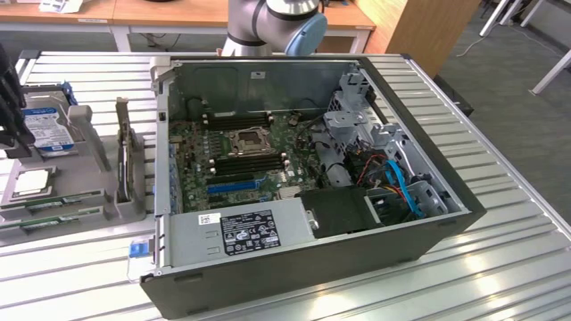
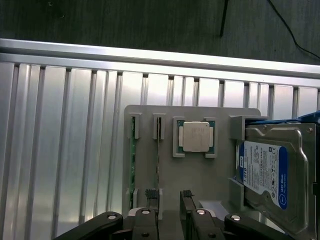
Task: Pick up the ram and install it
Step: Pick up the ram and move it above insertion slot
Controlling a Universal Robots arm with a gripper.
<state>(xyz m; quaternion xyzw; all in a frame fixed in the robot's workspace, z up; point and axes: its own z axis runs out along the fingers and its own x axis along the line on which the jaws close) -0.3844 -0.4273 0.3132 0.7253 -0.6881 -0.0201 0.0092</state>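
**Open pincer at the parts tray, ram not yet lifted.**

In the exterior view we see the opened computer case [image 1: 295, 267] on the slatted metal surface [image 1: 499, 267]. At the exterior view's left, a grey tray [image 1: 134, 200] carries a hard drive [image 1: 45, 130], a processor [image 1: 31, 180] and two green sticks on edge: the ram [image 1: 61, 199] nearer the processor, and a second stick [image 1: 49, 222] beyond it. In the wrist view we find the pincer [image 2: 170, 217] spread open and gripping nothing. Its fingertips [image 2: 150, 207] are well above the tray, and the ram [image 2: 158, 160] sits in its slot below them.
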